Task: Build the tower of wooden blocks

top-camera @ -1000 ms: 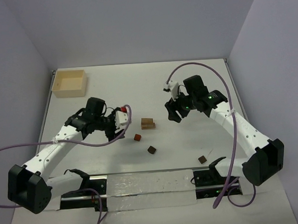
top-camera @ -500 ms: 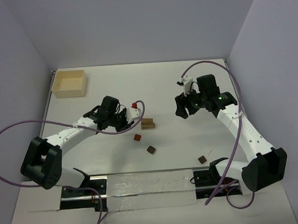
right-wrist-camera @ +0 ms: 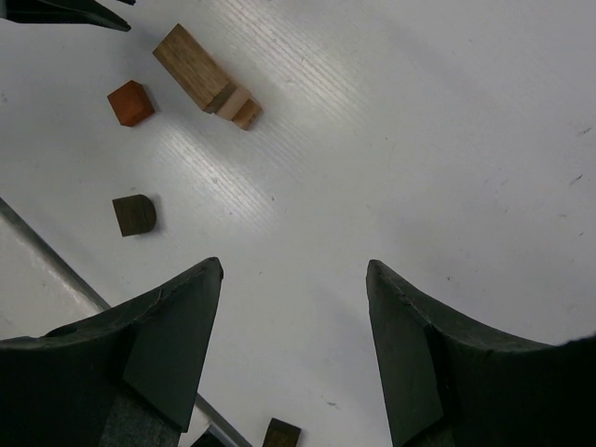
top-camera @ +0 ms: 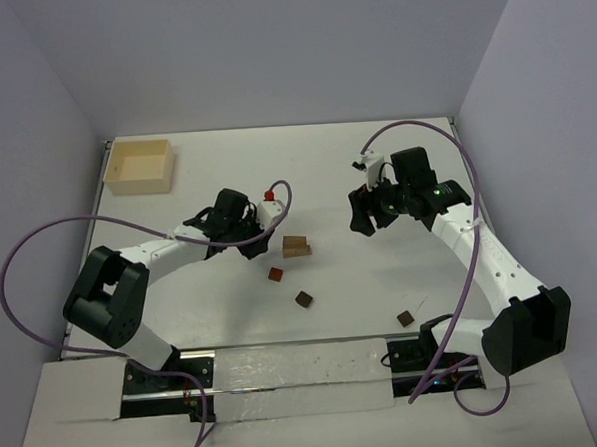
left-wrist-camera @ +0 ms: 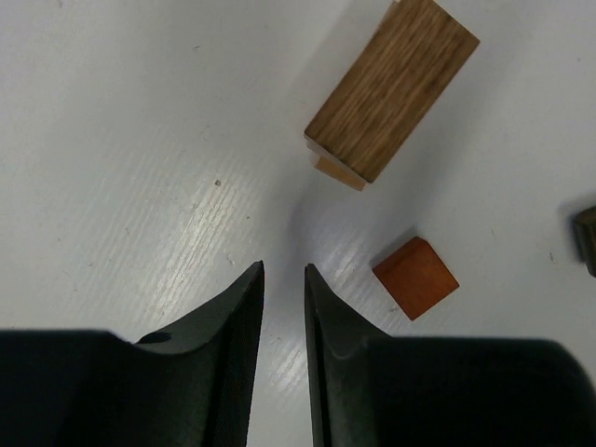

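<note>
The wood block tower is a short stack (top-camera: 297, 246): a brown bar (left-wrist-camera: 391, 88) lying on a light tan piece (left-wrist-camera: 337, 170). Loose wood blocks lie near it: a reddish-brown cube (top-camera: 275, 274) (left-wrist-camera: 416, 277) and a dark brown block (top-camera: 304, 299) (right-wrist-camera: 135, 214). A second dark block (top-camera: 407, 318) sits toward the right arm's base. My left gripper (top-camera: 258, 235) (left-wrist-camera: 284, 268) hovers just left of the stack, its jaws a narrow gap apart with only table between them. My right gripper (top-camera: 361, 218) (right-wrist-camera: 295, 265) hangs wide open and empty, right of the stack.
A pale square wooden box (top-camera: 138, 166) stands at the back left corner. Purple cables loop over both arms. A metal rail (top-camera: 296, 369) runs along the near edge between the arm bases. Walls close in the table on three sides.
My left arm has reached right toward the stack and its jaws have narrowed from wide to a slim gap. The right gripper has drifted slightly right and back.
</note>
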Robot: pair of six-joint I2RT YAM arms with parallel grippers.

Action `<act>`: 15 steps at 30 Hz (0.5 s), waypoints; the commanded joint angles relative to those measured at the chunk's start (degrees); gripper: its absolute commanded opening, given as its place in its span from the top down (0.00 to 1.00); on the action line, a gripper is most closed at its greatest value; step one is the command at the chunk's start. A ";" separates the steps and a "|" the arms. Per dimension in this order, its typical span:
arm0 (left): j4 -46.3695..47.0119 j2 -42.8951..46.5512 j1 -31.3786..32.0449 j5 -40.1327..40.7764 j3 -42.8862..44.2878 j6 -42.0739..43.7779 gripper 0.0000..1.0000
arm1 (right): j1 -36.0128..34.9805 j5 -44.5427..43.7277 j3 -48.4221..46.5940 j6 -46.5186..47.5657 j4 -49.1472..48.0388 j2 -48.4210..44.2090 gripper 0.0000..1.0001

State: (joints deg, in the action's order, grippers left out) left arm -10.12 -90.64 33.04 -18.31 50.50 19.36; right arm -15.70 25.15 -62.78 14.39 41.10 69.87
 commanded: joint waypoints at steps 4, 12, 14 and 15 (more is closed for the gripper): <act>3.82 -1.73 0.36 -0.59 3.57 -5.23 0.65 | 0.24 0.69 -2.78 -0.44 -1.98 0.09 0.29; 4.23 -2.00 0.97 -0.51 4.25 -6.00 0.58 | 0.32 0.87 -2.96 -0.51 -1.98 0.35 0.28; 4.23 -2.09 1.15 -0.42 4.16 -6.00 0.56 | 0.32 0.95 -2.96 -0.51 -1.98 0.35 0.28; 4.23 -2.17 1.23 -0.49 4.16 -6.00 0.56 | 0.32 0.87 -2.96 -0.51 -1.98 0.35 0.28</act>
State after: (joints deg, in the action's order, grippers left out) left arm -8.30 -92.01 33.69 -18.20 52.51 14.33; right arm -15.70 25.17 -63.11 14.39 41.08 70.02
